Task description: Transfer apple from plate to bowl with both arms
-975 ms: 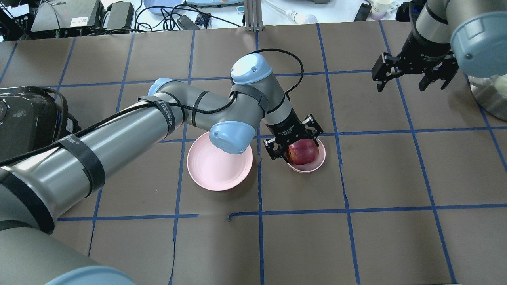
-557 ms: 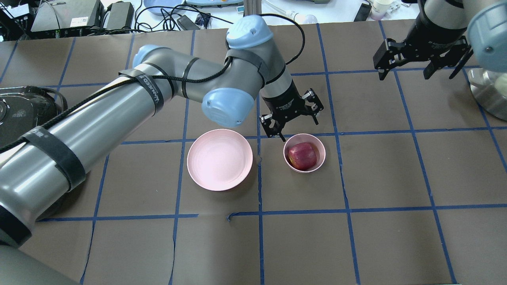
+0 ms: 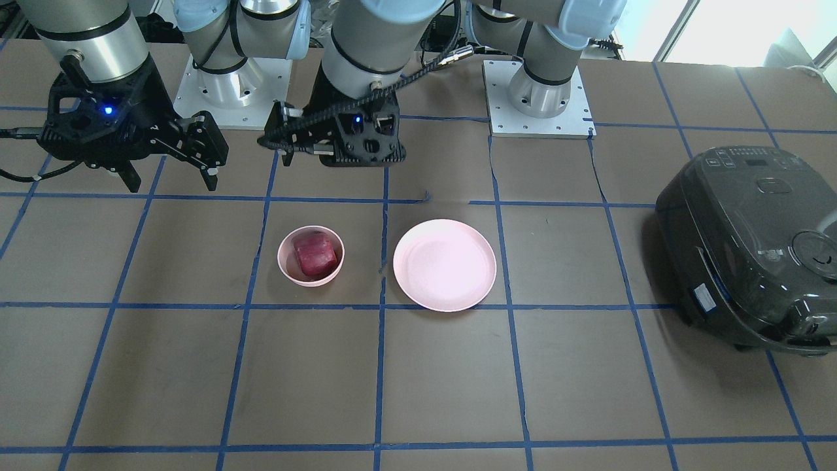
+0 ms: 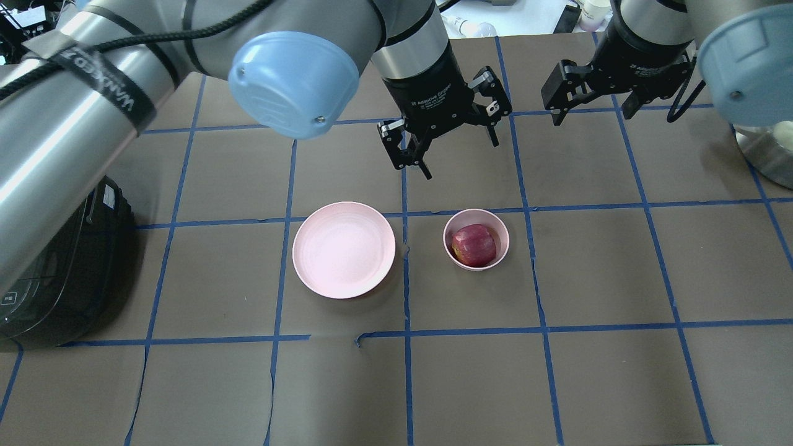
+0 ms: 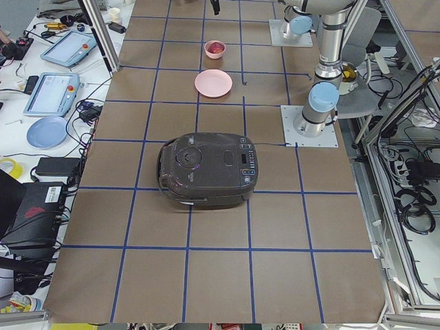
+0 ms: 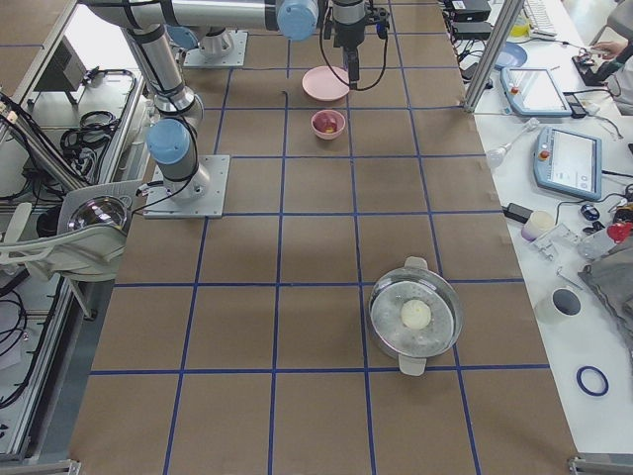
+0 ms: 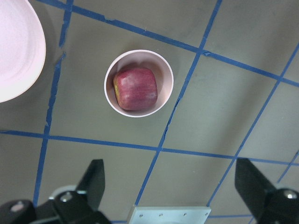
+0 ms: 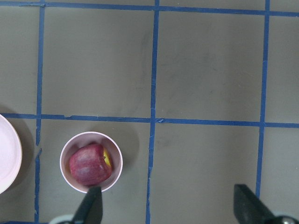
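Note:
The dark red apple (image 4: pixel 474 245) lies in the small pink bowl (image 4: pixel 447 238), right of the wide pink plate (image 4: pixel 344 257), which has nothing on it. My left gripper (image 4: pixel 447 145) is open and empty, raised well above the table on the far side of the bowl. My right gripper (image 4: pixel 613 104) is open and empty, high at the far right. The left wrist view looks straight down on the apple (image 7: pixel 135 88) in the bowl (image 7: pixel 166 77), with the plate's edge (image 7: pixel 14 51) at the left. The right wrist view shows the apple (image 8: pixel 89 164) and bowl (image 8: pixel 117 156) at lower left.
A black rice cooker (image 3: pixel 752 248) stands at the table's end on my left side. A steel pot with a glass lid (image 6: pixel 415 317) stands at the end on my right side. The arms' base plates (image 3: pixel 536 98) are on my side of the table.
My left gripper has lifted off the bowl and drawn back toward the far side, open, leaving the apple in the bowl. My right gripper has shifted a little left and farther away.

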### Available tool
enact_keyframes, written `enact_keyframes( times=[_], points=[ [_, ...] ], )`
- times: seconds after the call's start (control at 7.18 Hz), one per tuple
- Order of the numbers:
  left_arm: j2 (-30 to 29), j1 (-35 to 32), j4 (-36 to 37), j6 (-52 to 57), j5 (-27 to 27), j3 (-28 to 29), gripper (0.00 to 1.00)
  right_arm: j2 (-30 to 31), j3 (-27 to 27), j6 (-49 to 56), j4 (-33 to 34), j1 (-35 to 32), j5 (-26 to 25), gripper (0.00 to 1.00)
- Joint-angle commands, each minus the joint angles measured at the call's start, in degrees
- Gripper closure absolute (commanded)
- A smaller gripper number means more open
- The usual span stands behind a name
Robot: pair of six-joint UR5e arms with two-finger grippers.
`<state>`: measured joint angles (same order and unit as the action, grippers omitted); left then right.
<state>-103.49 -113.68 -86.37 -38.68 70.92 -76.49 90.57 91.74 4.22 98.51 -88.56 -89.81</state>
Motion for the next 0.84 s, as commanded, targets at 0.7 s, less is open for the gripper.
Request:
enact_keyframes(
  times=[0.7],
  points=[
    [10.8,14.5,-9.2,38.1,19.8,-1.6,0.0,0.8,-0.2,0.0,-0.5,0.0,-0.8,0.0]
  ],
)
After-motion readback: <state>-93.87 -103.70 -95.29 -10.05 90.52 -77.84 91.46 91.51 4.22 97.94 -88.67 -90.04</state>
